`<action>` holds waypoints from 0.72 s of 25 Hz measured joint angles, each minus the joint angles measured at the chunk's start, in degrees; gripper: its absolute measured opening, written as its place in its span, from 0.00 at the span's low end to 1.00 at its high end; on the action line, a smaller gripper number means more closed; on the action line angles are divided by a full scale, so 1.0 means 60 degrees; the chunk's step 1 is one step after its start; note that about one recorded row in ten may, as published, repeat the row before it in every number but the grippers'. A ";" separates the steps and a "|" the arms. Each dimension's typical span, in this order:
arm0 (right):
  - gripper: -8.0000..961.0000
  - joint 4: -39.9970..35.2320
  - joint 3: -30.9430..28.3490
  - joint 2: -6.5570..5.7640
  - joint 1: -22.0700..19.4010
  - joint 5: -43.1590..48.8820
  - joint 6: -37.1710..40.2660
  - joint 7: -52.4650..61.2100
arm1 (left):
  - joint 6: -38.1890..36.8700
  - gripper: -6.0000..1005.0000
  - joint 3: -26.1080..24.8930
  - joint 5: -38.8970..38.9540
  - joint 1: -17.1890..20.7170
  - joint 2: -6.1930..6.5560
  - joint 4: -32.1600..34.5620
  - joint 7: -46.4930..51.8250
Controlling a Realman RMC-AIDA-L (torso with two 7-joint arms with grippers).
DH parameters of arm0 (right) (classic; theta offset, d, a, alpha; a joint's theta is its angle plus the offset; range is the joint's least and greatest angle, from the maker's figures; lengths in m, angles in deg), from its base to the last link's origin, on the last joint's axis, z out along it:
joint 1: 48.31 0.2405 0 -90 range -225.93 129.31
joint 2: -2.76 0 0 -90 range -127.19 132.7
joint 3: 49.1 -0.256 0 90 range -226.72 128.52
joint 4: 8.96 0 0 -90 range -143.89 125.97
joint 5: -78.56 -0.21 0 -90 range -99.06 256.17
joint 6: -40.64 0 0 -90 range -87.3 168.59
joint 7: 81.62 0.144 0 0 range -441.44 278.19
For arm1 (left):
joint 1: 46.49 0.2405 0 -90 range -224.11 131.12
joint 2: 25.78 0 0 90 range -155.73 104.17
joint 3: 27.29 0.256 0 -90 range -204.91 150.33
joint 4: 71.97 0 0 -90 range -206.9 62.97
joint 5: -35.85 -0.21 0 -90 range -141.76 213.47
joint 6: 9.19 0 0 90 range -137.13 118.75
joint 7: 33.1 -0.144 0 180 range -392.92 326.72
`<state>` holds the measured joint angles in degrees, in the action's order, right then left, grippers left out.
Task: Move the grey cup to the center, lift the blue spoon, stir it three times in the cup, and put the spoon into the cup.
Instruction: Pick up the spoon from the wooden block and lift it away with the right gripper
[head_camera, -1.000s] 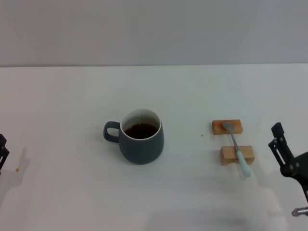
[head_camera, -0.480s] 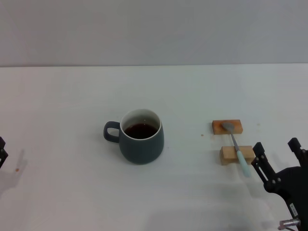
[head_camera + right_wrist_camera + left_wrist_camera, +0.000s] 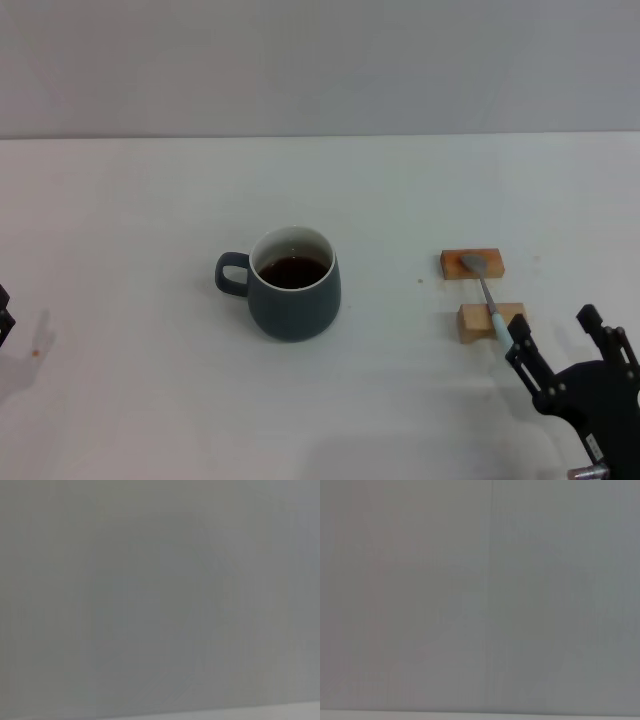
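Cup (image 3: 293,283), dark grey with a white inside and dark brown liquid, stands upright near the middle of the white table (image 3: 150,200), its loop handle turned toward the robot's left. Nothing touches it.

Well off to the cup's right lie 2 small wooden blocks. The far block (image 3: 472,264) carries the spoon's metal bowl; the near block (image 3: 490,322) carries the stem where it meets the pale blue handle. The spoon (image 3: 487,298) bridges the 2 blocks, bowl away from the robot and handle end pointing toward it, past the near block's front edge.

The right gripper (image 3: 562,345) sits low at the table's near right corner, just beside the spoon's handle end. Its 2 black fingers (image 3: 527,360) are spread apart with nothing between them; the one nearer the cup overlaps the tip of the blue handle in the head view, though whether it touches the handle cannot be told. The other finger stands clear to the right of the blocks.

The left gripper (image 3: 4,315) shows only as a dark sliver at the far left edge, well apart from the cup; its fingers' state cannot be told.

Both wrist views show only a plain grey surface.
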<state>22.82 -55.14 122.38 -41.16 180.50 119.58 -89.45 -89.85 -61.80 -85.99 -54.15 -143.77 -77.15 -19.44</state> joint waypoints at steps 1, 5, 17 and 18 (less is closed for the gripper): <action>0.86 0.0003 0.0004 0.0003 -0.0003 0.0000 -0.0085 0.0000 | -0.0001 0.86 0.0000 -0.0002 -0.0004 0.0003 0.0000 0.0001; 0.86 0.0004 0.0012 0.0012 0.0013 0.0000 -0.0340 0.0000 | 0.0007 0.86 -0.0003 -0.0014 -0.0013 0.0006 -0.0001 0.0000; 0.86 -0.0036 0.0012 0.0014 0.0179 0.0001 -0.1040 0.0000 | 0.0014 0.86 0.0055 -0.0040 -0.0042 -0.0009 0.0000 -0.0005; 0.86 -0.0037 0.0012 0.0014 0.0196 0.0001 -0.1108 0.0000 | 0.0022 0.86 0.0067 -0.0042 -0.0062 -0.0014 0.0000 -0.0006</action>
<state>22.60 -55.07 122.46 -39.98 180.51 112.93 -89.45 -89.72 -61.40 -86.24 -54.53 -143.86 -77.15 -19.48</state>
